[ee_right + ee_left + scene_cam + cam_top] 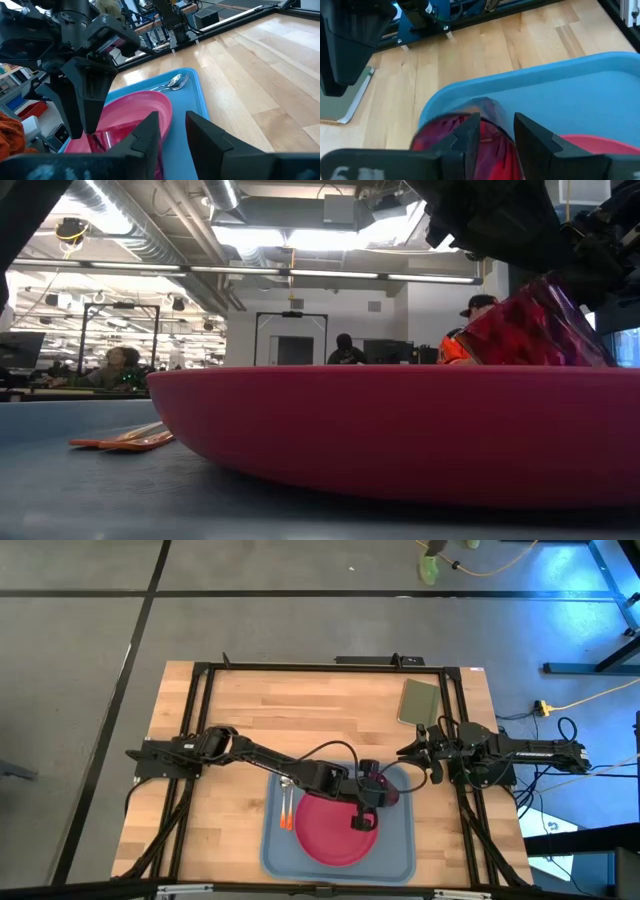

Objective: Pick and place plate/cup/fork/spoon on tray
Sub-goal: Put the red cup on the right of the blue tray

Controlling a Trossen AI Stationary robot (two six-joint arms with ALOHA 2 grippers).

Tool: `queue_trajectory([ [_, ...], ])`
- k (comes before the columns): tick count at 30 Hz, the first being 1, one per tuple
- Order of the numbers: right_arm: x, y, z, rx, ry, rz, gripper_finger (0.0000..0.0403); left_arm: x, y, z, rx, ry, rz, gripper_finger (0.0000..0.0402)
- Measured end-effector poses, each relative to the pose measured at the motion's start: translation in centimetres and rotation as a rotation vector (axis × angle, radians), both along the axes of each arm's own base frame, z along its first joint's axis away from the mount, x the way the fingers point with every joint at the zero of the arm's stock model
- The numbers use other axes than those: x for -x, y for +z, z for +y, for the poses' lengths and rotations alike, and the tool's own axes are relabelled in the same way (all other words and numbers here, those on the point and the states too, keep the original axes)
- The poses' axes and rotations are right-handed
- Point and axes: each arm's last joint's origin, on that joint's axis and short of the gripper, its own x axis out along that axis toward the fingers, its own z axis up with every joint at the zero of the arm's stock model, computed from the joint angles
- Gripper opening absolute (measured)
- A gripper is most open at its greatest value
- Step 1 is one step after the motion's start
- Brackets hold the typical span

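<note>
Left gripper is over the tray's right-rear corner, fingers clamped on the maroon cup. The left wrist view shows the cup wall pinched between the 2 fingers; the low view shows it tilted, just behind the plate's rim. Pink plate sits centre-tray, smooth with a raised rim. Fork and spoon lie side by side along the left edge. Right gripper waits above bare wood beside the tray, fingers slightly apart. Olive pad sits at the rear right.
</note>
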Motion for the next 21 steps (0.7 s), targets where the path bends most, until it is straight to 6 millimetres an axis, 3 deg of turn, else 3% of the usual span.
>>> queue_trajectory([
  [21,0.00,0.00,0.00,0.000,0.000,0.000,0.0101,-0.01,0.24,-0.42,-0.026,0.027,-0.033,0.0118],
])
